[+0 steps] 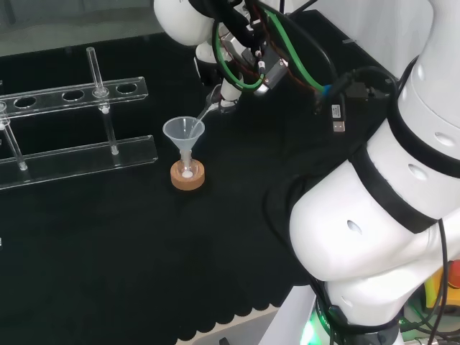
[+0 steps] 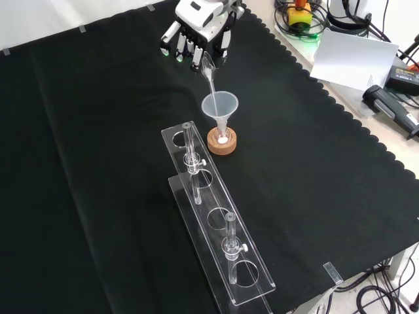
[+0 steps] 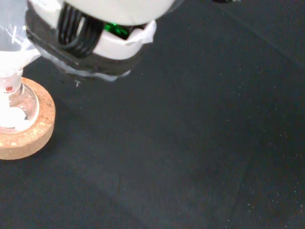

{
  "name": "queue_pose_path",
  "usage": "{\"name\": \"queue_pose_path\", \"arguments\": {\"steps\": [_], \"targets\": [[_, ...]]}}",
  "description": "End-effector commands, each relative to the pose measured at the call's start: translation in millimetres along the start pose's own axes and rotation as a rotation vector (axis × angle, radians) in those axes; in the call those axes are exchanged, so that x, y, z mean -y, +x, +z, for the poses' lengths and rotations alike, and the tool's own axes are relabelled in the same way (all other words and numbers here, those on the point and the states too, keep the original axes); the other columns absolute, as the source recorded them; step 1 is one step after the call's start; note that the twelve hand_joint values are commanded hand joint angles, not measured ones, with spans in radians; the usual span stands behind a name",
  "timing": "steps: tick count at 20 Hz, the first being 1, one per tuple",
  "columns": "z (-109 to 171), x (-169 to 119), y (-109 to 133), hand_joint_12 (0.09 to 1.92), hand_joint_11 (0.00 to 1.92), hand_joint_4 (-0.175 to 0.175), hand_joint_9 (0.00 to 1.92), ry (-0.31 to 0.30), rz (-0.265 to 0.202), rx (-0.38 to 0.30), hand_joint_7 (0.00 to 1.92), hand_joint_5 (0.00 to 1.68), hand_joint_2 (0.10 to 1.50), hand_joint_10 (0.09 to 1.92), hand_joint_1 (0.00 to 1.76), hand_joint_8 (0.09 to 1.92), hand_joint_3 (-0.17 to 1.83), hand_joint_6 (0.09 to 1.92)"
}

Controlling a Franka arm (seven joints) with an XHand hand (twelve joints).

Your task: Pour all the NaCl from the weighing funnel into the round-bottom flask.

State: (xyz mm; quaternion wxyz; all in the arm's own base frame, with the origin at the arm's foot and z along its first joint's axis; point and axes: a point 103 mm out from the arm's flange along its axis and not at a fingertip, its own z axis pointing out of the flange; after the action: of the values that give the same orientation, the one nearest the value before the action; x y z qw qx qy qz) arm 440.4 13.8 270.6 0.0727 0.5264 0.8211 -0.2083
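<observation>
Here, reading across from my remote station:

Rack: in the head view I am seeing a clear plastic rack lying at the left, with a row of round holes along its upper bar and a thin upright post. In the front view it is running down toward the near edge, just in front of the flask.

Flask: a small round-bottom flask is sitting upright in a cork ring just right of the rack in the head view. I am seeing a little white powder lying in its bottom; the wrist view is showing the same white heap inside the glass bulb on the cork.

Funnel: a clear cone-shaped funnel is standing in the flask's neck, its mouth facing up.

Scoop: the clear weighing funnel is tilting down from the hand, its narrow tip reaching the rim of the cone funnel. I cannot tell how much salt is sitting in it.

Hand: the hand is hovering above and behind the flask in the front view, fingers curling round the upper end of the weighing funnel and pinching it.

Cloth: black cloth is covering the bench.
</observation>
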Motion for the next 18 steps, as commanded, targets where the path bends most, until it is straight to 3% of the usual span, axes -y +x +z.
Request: {"name": "queue_pose_path", "arguments": {"steps": [1,18], "targets": [[-2.3,-2.2,3.0,1.51,0.00,0.175,1.19,0.004,-0.012,0.003,1.68,1.43,0.62,0.10,1.14,0.09,0.63,0.35],[-15.7,-14.6,9.7,1.51,0.00,0.175,1.20,-0.013,-0.067,0.096,1.68,1.43,0.61,0.10,1.14,0.09,0.64,0.36]]}}
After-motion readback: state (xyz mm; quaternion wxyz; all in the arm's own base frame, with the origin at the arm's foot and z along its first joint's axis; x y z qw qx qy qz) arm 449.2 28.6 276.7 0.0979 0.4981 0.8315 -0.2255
